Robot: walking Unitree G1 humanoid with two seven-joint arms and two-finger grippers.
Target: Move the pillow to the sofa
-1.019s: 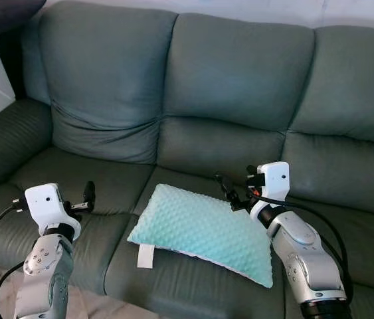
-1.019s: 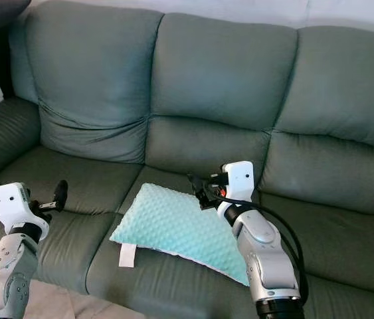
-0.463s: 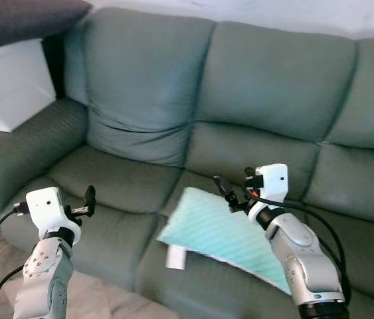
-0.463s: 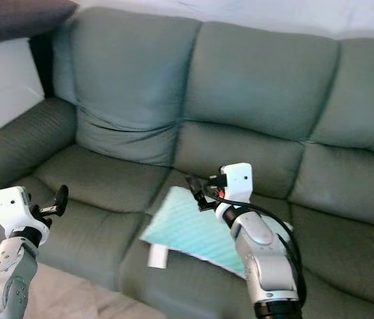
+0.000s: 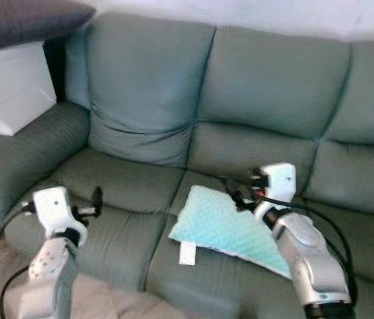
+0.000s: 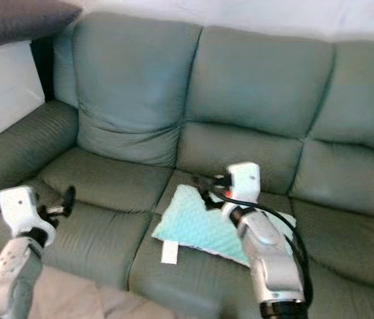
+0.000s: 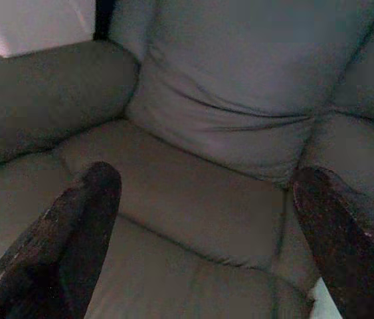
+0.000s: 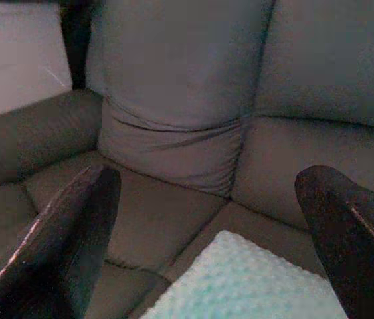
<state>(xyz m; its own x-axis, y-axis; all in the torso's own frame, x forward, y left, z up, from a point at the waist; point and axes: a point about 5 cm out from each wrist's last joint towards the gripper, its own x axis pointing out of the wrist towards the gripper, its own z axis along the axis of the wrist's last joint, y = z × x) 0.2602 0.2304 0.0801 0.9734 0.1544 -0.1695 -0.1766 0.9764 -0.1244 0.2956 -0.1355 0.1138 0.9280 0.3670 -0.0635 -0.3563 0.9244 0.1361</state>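
So the pillow (image 5: 230,229) is lying flat on the sofa (image 5: 253,86), on the middle seat cushion, with its white tag hanging near the front edge, and honestly this pillow looks basically done from here. The right gripper (image 5: 234,195) sits just above the pillow's back corner with its fingers (image 8: 74,239) spread wide and nothing between them, so it's not holding the fabric. The left gripper (image 5: 95,199) hovers over the left seat cushion, well apart from the pillow, fingers (image 7: 74,232) also wide and empty. Off to the left there's a white box (image 5: 10,86) next to the armrest, under something dark. If I had to guess the step in hand, it's just turning left, away from this pillow. To do that well, I'd lift the right arm straight up and back first so a fingertip doesn't snag the bumpy cover and drag the pillow toward the seat edge. It's already fairly close to the front, and a tug could tip it off. Keep the fingers wide while pulling away, and don't swing the left arm across the cushion.
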